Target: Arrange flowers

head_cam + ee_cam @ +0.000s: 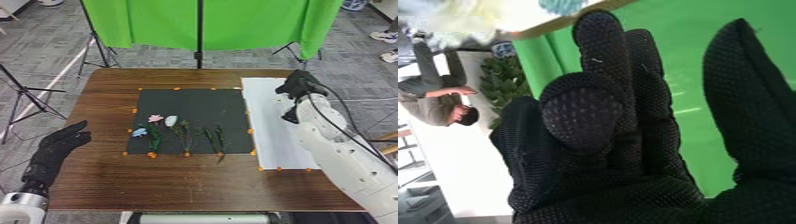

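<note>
Over the far part of the white sheet is my right hand. In the right wrist view that hand is open, thumb apart from the fingers, holding nothing; pale blossoms and a blue-green bloom lie beyond the fingers. On the black mat, a blue flower, a pink flower and a white flower stand near green stems. More green sprigs lie to their right. My left hand is open at the table's left edge.
The brown table extends in front of the mat. Orange markers dot the edges of the mat and sheet. Behind the table hangs a green backdrop with a black stand before it.
</note>
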